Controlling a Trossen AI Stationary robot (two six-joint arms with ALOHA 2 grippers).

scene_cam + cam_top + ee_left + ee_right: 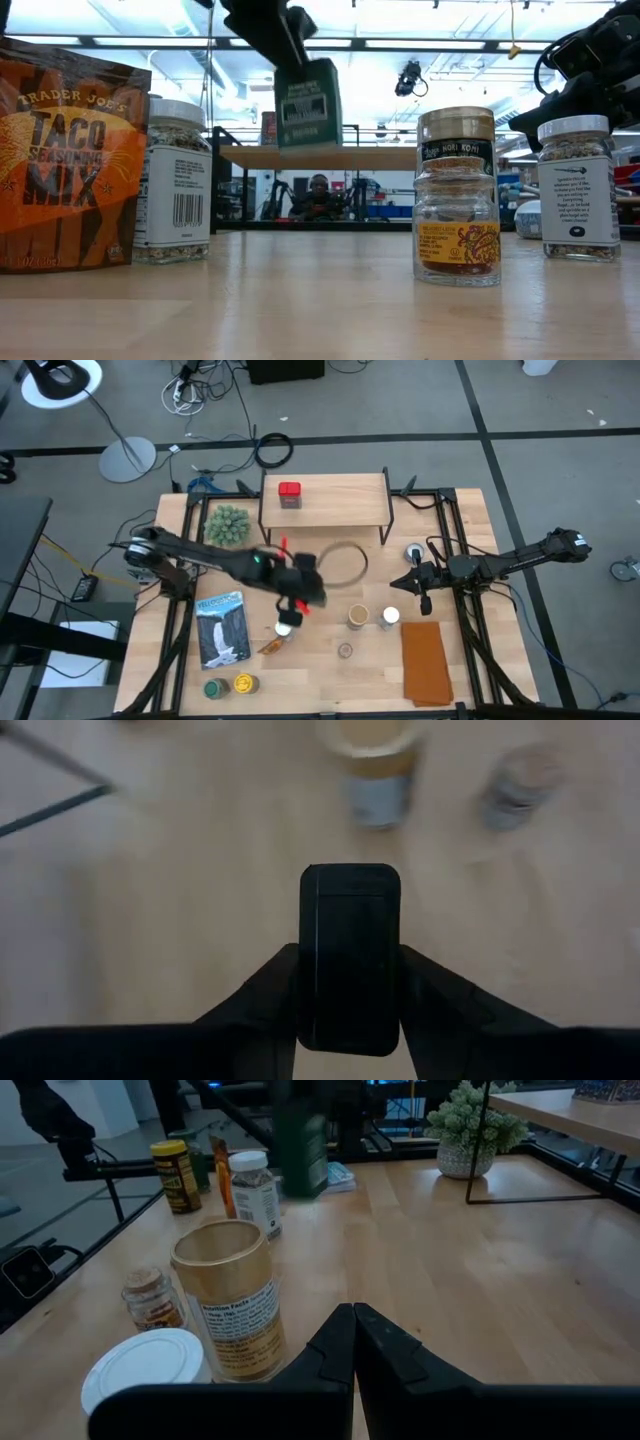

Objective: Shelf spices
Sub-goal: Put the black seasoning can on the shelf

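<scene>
Left gripper (350, 995) clamps dark green tin (350, 970) between fingers, lifted above table (200, 920).

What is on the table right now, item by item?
shelf: one, light wood, far side
red tin: one, on shelf
plant ball: one, green, left of shelf
silvery tin: one, near right end effector
jars: six, mixed lids, table's front half
taco seasoning packet: one, orange, front left
blue packet: one, left side
mat: one, brown, front right
left end effector: shut on dark green tin, aloft
right end effector: shut, empty, right of centre
</scene>
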